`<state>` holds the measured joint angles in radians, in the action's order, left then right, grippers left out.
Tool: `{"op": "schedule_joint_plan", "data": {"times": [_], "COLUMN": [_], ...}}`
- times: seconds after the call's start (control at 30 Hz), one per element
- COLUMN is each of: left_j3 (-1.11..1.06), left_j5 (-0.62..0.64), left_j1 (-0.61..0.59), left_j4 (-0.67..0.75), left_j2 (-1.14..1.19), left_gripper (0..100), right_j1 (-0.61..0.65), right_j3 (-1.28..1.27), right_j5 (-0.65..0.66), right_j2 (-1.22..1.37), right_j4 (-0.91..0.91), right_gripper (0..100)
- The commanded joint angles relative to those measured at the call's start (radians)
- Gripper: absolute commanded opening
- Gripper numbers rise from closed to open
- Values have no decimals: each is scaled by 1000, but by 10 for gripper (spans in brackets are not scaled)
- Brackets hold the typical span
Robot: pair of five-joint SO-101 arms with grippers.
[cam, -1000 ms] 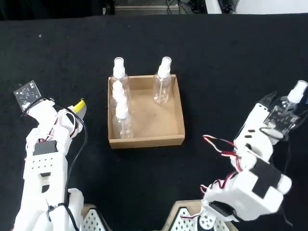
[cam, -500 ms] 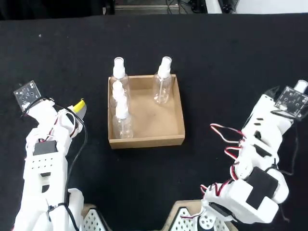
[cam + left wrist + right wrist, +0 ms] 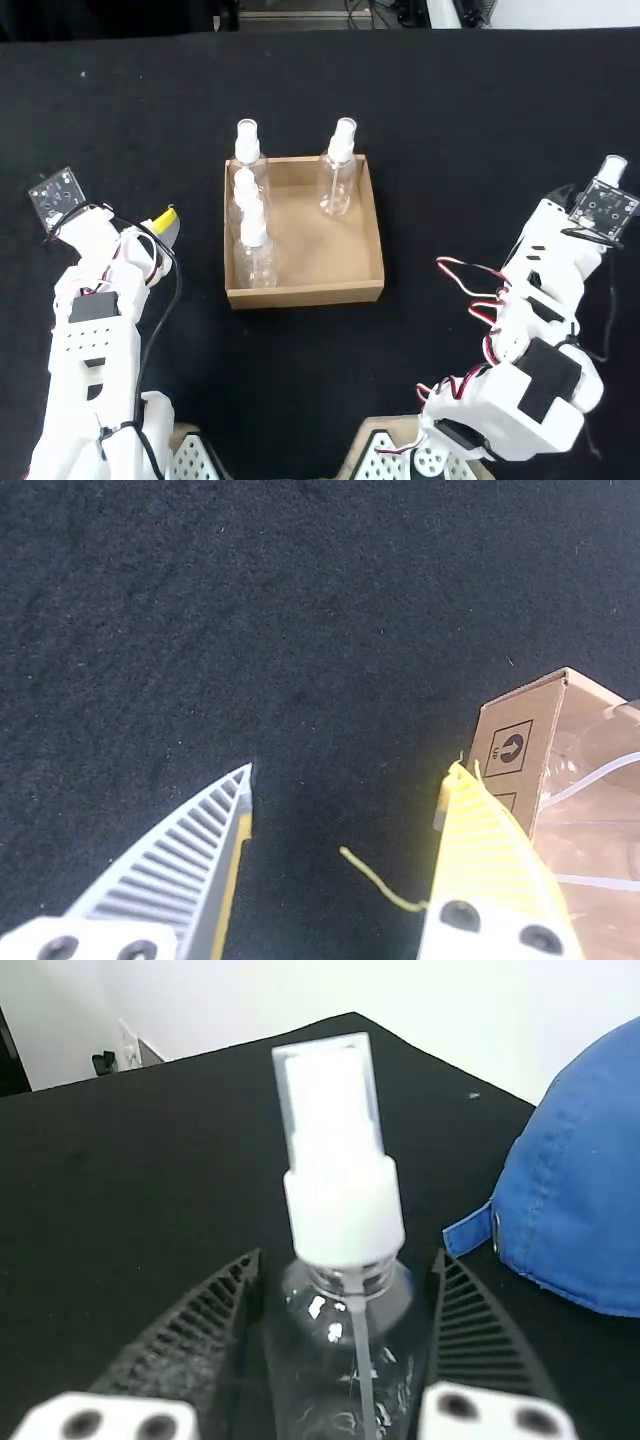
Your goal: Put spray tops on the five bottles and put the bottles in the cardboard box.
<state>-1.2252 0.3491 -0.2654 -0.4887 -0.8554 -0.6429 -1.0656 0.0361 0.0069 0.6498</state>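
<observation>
The cardboard box [image 3: 372, 232] sits mid-table. Clear bottles with white spray tops stand in it: one [image 3: 338, 172] at the far right corner and three along the left wall [image 3: 247, 150], [image 3: 247, 195], [image 3: 254, 250]. At the table's right edge my right gripper [image 3: 603, 190] is closing around a fifth clear bottle, whose spray top [image 3: 611, 170] pokes out above it. In the right wrist view this bottle [image 3: 340, 1200] stands upright between the black fingers [image 3: 200, 1330]. My left gripper [image 3: 350, 775] is open above bare cloth, left of the box corner [image 3: 530, 745].
Black cloth [image 3: 450, 120] covers the table. A blue cap [image 3: 580, 1190] lies just beyond the fifth bottle at the table's edge. The left arm [image 3: 95, 300] rests at the front left, its yellow finger [image 3: 165, 220] about a hand's width from the box.
The right gripper has partly closed around the bottle. The left arm has not moved.
</observation>
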Motion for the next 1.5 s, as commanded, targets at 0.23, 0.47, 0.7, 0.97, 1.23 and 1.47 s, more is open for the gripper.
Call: {"op": "schedule_joint_plan", "data": {"times": [0.23, 0.47, 0.7, 0.97, 1.23, 1.47], "left_j3": [19, 19, 22, 21, 21, 21], "left_j5": [0, 0, 0, 0, 0, 0], "left_j1": [-10, -10, -10, -10, -10, -10], "left_j4": [18, 18, 18, 18, 18, 18], "left_j2": [-28, -28, -28, -28, -28, -28], "left_gripper": [282, 282, 282, 282, 282, 282], "right_j1": [-31, -41, -9, 160, 442, 686], "right_j3": [15, 8, -47, -51, -44, -120], "right_j5": [11, 11, 2, 2, 0, -133], "right_j2": [-7, -59, -395, -915, -1316, -1448], "right_j4": [0, -9, -265, -795, -1203, -1307], "right_gripper": [172, 77, 82, 79, 79, 78]}}
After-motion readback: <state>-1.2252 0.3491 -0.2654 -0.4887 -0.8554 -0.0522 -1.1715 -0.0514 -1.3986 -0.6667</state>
